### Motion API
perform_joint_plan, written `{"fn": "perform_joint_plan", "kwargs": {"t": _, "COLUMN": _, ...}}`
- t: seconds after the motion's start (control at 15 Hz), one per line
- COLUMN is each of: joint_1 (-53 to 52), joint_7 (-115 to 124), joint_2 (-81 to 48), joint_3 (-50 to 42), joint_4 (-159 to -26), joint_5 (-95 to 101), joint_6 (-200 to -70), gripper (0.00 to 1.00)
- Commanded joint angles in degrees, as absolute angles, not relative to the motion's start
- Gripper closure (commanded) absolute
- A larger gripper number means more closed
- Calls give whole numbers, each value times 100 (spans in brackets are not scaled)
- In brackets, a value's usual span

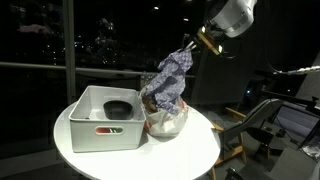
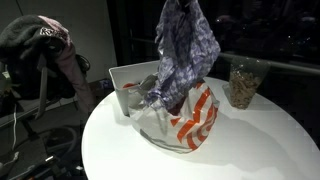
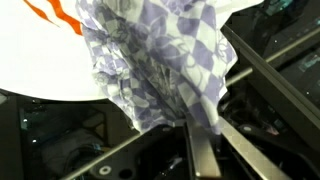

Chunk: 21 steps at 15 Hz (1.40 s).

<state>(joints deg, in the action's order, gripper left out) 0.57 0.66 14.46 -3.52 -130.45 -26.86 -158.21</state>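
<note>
A blue-and-white checked cloth hangs in the air, pinched at its top corner by my gripper, which is shut on it. Its lower end drapes onto a white bag with orange stripes on the round white table. The same cloth hangs from the top of the frame in the exterior view where the gripper is out of sight. In the wrist view the cloth fills the upper half and runs down into the gripper, whose fingers press together on it.
A white rectangular bin with a small black bowl inside stands on the table beside the bag. A clear cup of brownish pieces sits near the far edge. A chair with clothes stands off the table's side.
</note>
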Motion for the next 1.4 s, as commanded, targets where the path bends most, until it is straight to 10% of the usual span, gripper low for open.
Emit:
{"fn": "perform_joint_plan", "kwargs": {"t": 0.0, "joint_1": 159, "joint_7": 606, "joint_2": 1706, "joint_3": -144, "joint_4": -13454, "joint_5": -1899, "joint_6": -15604, "gripper": 98}}
{"fn": "perform_joint_plan", "kwargs": {"t": 1.33, "joint_1": -263, "joint_7": 969, "joint_2": -1716, "joint_3": 232, "joint_4": -10805, "joint_5": -403, "joint_6": -11388, "gripper": 98}}
